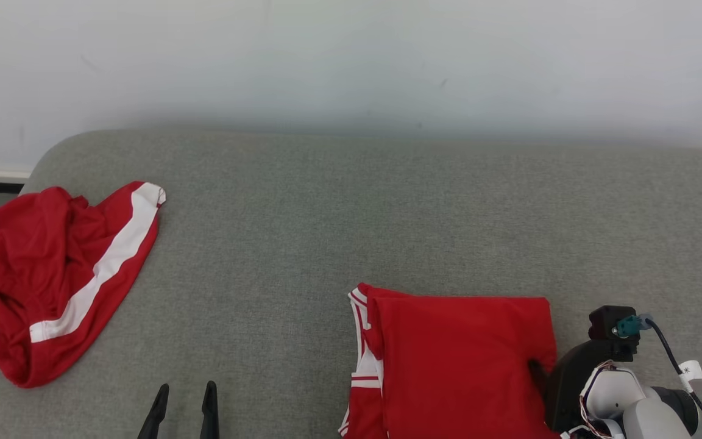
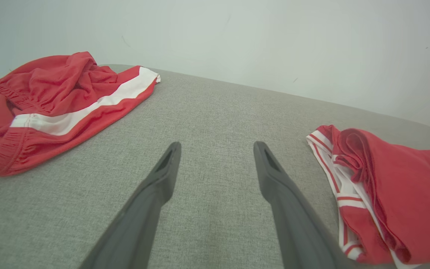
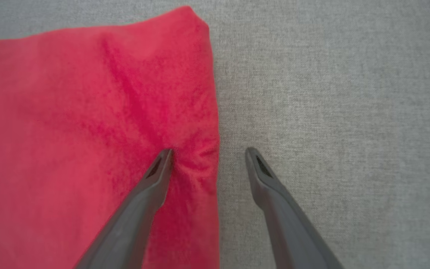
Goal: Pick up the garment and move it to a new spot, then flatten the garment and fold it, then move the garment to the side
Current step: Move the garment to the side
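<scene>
A crumpled pair of red shorts (image 1: pixel 52 274) with a broad white stripe is lying at the far left of the grey cushion (image 1: pixel 357 201), well apart from the folded red garment (image 1: pixel 460 366), and nothing is sitting between the two. A pale wall (image 1: pixel 351 61) is rising behind the cushion's back edge. A dark cable (image 1: pixel 668 353) is trailing off the right arm beside the garment.

Open grey fabric is stretching across the middle and back of the cushion and to the garment's right; the cushion's rounded corner is showing just behind the shorts.

The garment is lying at the near edge, right of centre. Its white-trimmed layers are facing the robot's left and its plain fold is facing right. It appears to be running lengthwise toward the robot, though its near end is cut off in the head view.

The right gripper (image 3: pixel 207 151) is standing spread across the garment's right edge, one finger puckering the cloth and the other over bare cushion. The left gripper (image 1: pixel 184 390) is hovering spread above bare cushion, holding nothing.
</scene>
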Controlling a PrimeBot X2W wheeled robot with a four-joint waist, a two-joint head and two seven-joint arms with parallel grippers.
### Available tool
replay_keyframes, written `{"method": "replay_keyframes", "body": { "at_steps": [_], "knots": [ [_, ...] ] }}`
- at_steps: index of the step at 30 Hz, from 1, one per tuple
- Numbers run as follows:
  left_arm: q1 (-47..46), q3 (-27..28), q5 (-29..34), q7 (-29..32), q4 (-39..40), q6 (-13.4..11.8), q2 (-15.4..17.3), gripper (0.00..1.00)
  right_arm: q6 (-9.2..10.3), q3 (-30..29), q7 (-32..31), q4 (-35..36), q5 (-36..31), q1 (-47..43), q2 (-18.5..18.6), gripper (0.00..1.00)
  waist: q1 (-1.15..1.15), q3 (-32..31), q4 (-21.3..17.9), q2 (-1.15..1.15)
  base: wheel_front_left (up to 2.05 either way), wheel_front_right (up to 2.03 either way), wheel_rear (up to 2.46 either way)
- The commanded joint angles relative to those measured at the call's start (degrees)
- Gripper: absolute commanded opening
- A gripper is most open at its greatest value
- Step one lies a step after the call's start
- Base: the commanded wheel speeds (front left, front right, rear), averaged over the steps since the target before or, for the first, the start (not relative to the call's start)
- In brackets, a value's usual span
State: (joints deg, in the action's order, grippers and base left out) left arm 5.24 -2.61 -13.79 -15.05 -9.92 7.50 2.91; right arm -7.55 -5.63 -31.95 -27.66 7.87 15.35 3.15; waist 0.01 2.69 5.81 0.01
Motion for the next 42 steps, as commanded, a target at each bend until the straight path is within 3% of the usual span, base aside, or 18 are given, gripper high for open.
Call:
{"method": "replay_keyframes", "body": {
  "at_steps": [1,6,7,8,9,14,18,26,33,42],
  "knots": [
    [-0.9,-0.1,-0.1,-0.2,0.2,0.0,0.0,1.00,0.14,-0.3,-1.2,-1.2,0.1,0.1,-0.2,1.00,-0.01,0.9,1.0,-0.01,0.00,0.00,0.00],
    [-1.3,-0.6,-0.3,-0.2,0.5,0.0,0.0,1.00,0.03,1.6,-4.3,-3.5,-0.3,-0.5,-0.6,1.00,-0.01,1.4,1.4,-0.01,0.00,0.00,0.00],
    [-1.5,-0.7,-0.4,-0.2,0.5,0.0,0.0,1.00,-0.01,2.5,-4.9,-3.7,0.0,-0.5,-0.7,0.75,-0.01,1.6,1.4,-0.01,0.00,0.00,0.00],
    [-1.6,-0.7,-0.4,-0.2,0.7,0.0,0.0,1.00,-0.06,3.3,-5.1,-3.5,0.3,-0.3,-0.9,0.17,-0.01,1.8,1.4,-0.01,0.00,0.00,0.00],
    [-1.7,-0.7,-0.4,-0.2,0.8,0.0,0.0,1.00,-0.08,4.1,-5.4,-3.5,0.5,-0.1,-0.9,0.00,-0.01,1.9,1.3,-0.01,0.00,0.00,0.00],
    [-2.3,-0.9,0.2,-0.2,2.0,0.0,-0.1,1.00,0.11,7.6,-5.3,-1.5,0.1,1.4,3.2,0.00,-0.01,2.9,0.0,-0.01,0.00,0.00,0.00],
    [-3.3,-0.8,0.6,-0.2,3.9,0.0,0.0,1.00,0.20,12.4,-5.5,1.3,0.3,4.1,8.9,0.00,-0.01,4.7,-2.0,-0.01,0.00,0.00,0.00],
    [-5.6,0.6,2.5,-0.2,7.5,-0.1,0.4,1.00,0.15,20.3,-6.2,6.7,2.7,12.0,19.3,0.00,-0.01,9.8,-10.2,-0.01,0.00,0.00,0.00],
    [-9.0,-1.4,3.9,-0.2,10.3,0.0,1.7,1.00,0.15,17.7,-3.0,4.8,3.6,18.0,24.7,0.00,-0.01,14.8,-16.1,-0.01,0.00,0.00,0.00],
    [-13.2,-4.1,5.0,-0.2,14.4,-0.1,4.8,1.00,0.15,12.4,3.4,1.1,0.9,23.0,30.1,0.00,-0.01,20.6,-19.9,-0.01,0.00,0.00,0.00]
  ]
}}
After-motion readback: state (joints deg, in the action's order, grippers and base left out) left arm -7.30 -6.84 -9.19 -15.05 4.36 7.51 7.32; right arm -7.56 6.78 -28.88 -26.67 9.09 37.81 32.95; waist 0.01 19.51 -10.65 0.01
